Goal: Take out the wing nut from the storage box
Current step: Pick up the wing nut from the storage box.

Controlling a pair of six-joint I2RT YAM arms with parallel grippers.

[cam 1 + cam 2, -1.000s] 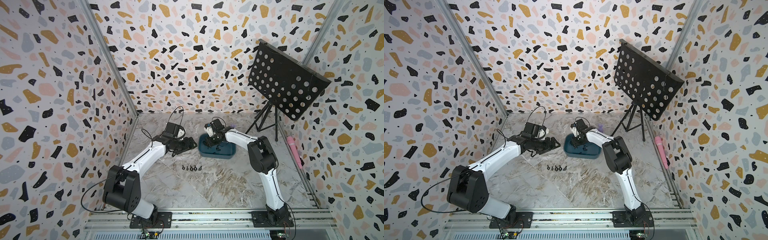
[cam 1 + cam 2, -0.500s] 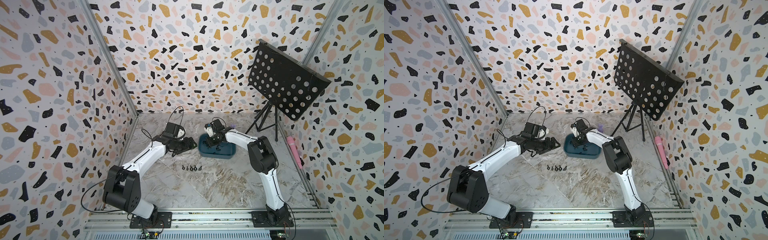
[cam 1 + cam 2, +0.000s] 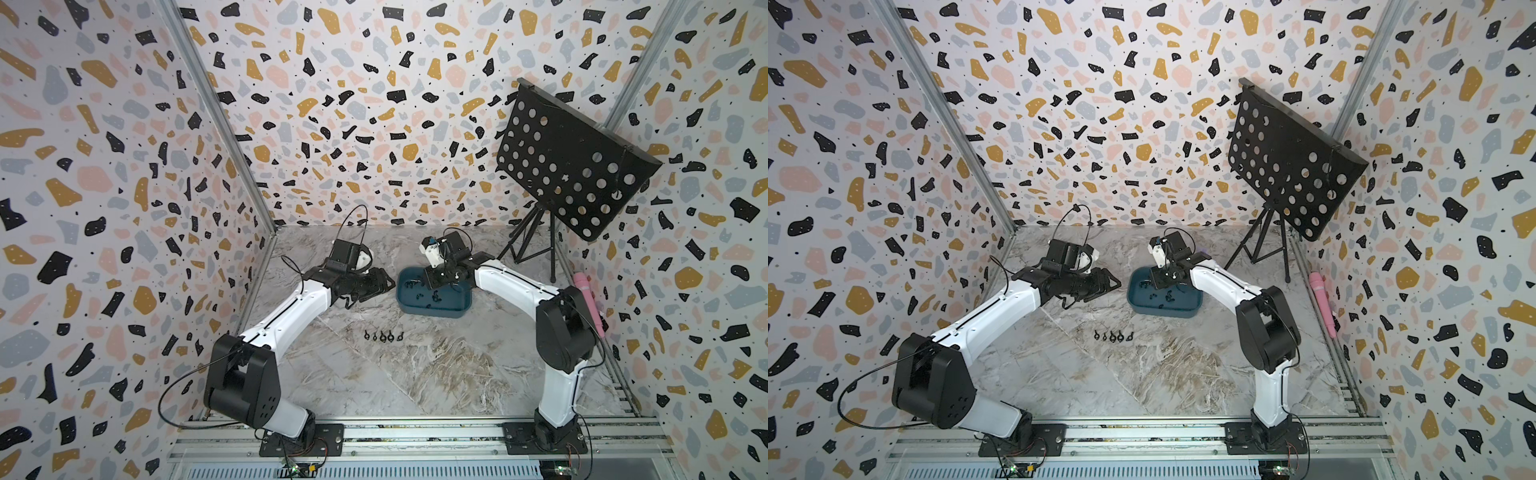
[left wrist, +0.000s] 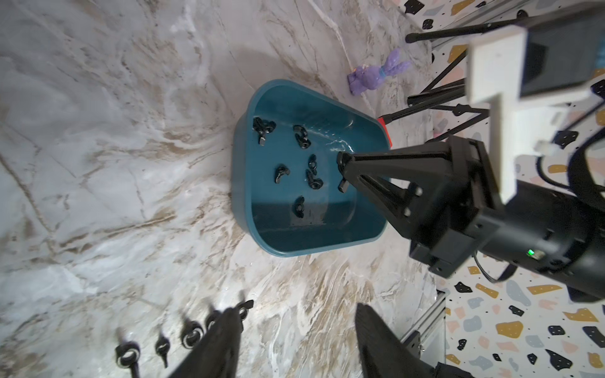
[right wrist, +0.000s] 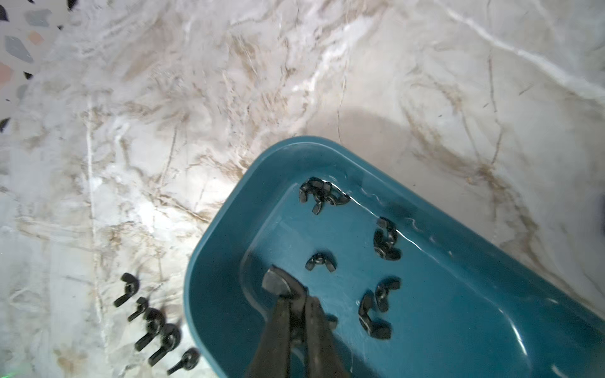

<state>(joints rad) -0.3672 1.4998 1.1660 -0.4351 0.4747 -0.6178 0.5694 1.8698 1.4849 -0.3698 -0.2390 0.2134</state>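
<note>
The storage box (image 3: 432,309) (image 3: 1163,311) is a shallow teal tub on the marble table, with several black wing nuts (image 5: 320,261) (image 4: 281,173) loose on its floor. My right gripper (image 5: 296,299) (image 3: 432,282) reaches down into the box and is shut on one wing nut (image 5: 278,283) at its fingertips. My left gripper (image 4: 298,314) (image 3: 384,284) hovers just left of the box above the table, its fingers (image 4: 226,327) well apart with nothing between them.
Several wing nuts lie in a row (image 3: 383,336) (image 5: 154,322) on the table in front of the box. A purple toy rabbit (image 4: 376,75) and a red block (image 4: 384,129) sit behind the box. A black perforated stand (image 3: 569,162) is at the back right, with a pink object (image 3: 588,299) along the right wall.
The right jaws have closed on a wing nut inside the box. Both arms have visibly moved.
</note>
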